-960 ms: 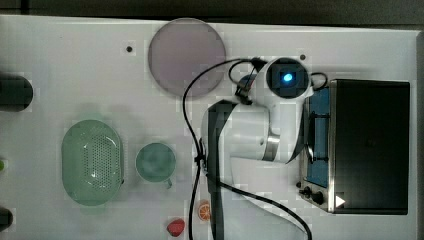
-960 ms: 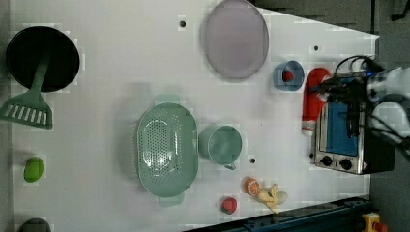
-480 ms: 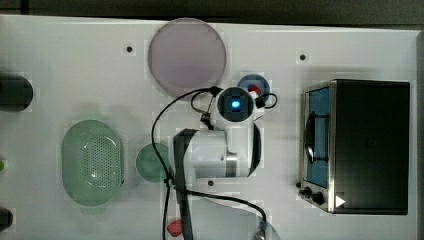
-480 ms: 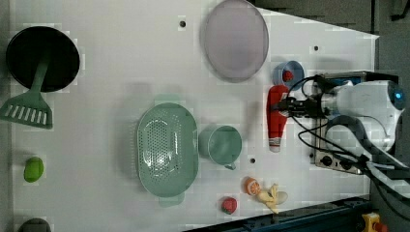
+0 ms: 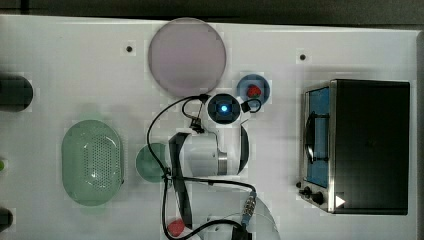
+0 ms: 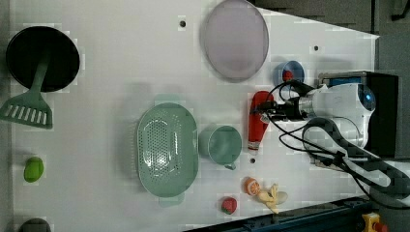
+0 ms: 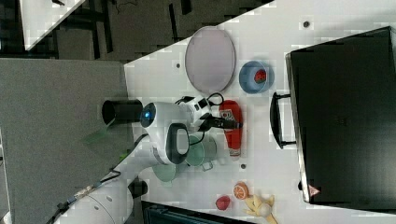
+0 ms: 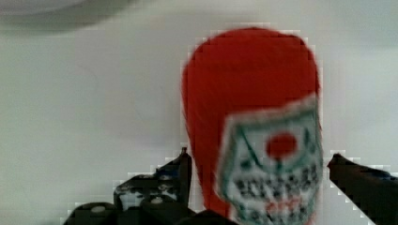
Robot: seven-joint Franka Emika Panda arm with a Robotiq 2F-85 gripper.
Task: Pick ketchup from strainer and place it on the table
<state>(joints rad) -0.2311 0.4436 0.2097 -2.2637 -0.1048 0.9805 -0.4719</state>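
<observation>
One ketchup bottle (image 6: pixel 257 121) lying on the white bench (image 6: pixel 121 72), beside the cup (image 6: pixel 221 144); end effector (image 8: pixel 256 171) spread, fingers straddling it without squeezing.

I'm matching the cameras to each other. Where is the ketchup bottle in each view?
Top view: hidden under the arm.
Left view: ketchup lies right of the green cup.
Right view: right of the cup, below the blue bowl.
Wrist view: centre, inside the open end effector.
Shared landmark: the blue bowl.
</observation>
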